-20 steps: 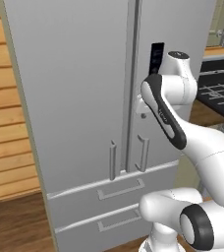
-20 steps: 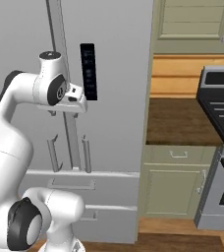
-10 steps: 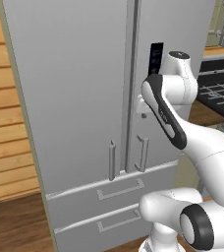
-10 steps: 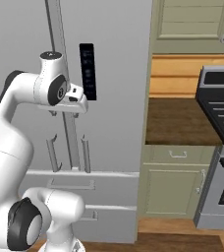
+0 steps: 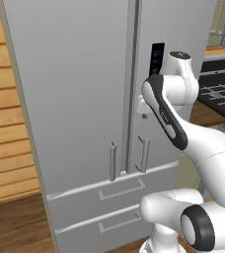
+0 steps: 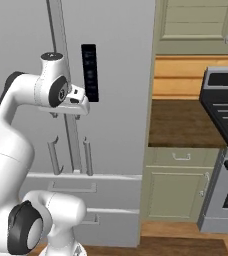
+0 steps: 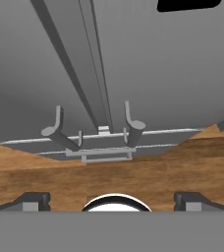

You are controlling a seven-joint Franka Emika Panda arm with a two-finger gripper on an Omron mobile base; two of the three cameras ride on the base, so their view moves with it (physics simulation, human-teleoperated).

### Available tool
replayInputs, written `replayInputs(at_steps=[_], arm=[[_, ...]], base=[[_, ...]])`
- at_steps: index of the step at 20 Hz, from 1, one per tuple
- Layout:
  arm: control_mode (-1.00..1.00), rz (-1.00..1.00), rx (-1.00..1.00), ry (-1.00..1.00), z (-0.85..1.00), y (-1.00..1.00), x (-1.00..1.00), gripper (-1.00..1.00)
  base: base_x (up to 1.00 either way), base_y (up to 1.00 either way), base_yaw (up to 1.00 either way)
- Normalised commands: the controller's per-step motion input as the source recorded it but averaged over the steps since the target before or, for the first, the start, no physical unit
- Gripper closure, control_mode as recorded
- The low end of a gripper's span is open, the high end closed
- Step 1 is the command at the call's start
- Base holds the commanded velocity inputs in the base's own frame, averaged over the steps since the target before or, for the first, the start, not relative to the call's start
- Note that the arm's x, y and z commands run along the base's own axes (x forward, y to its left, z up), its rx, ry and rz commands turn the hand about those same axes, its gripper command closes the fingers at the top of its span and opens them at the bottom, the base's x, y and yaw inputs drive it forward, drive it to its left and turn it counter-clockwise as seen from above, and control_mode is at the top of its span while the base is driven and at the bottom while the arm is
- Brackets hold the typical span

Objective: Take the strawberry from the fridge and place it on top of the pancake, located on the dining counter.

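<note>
At the far left of the left base view a wall of horizontal wooden planks (image 5: 6, 123) is seen, with the wooden floor (image 5: 13, 227) below it. Just beside it stands the fridge (image 5: 70, 89), tall and light grey, with both doors shut; two vertical bar handles (image 5: 113, 160) flank the centre seam, and two drawers (image 5: 119, 190) lie beneath the doors. A black panel (image 5: 157, 58) is set in the right-hand door. The pincer (image 6: 81, 102) is held up close to the fridge front near the seam, above the handles; in the hand view its two dark fingertips (image 7: 33, 199) are seen wide apart, released, with nothing between them. The strawberry cannot be made out, the fridge being closed. To the right of the fridge, in the right base view, a brown wooden surface (image 6: 178, 122) is carried on green cabinets (image 6: 173, 192), and a stove (image 6: 226, 107) stands at the far right.
</note>
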Motion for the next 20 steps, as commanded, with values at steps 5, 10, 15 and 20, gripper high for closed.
replayInputs(at_steps=[5, 10, 15, 20], arm=[[1.0, 0.0, 0.0, 0.0, 0.0, 0.0, 0.0, -1.0], [1.0, 0.0, 0.0, 0.0, 0.0, 0.0, 0.0, -1.0], [1.0, 0.0, 0.0, 0.0, 0.0, 0.0, 0.0, -1.0], [1.0, 0.0, 0.0, 0.0, 0.0, 0.0, 0.0, -1.0]], base=[[-0.16, 0.46, -0.05], [0.03, 0.71, -0.13], [0.2, 0.41, -0.21], [-0.61, 0.09, -0.02]])
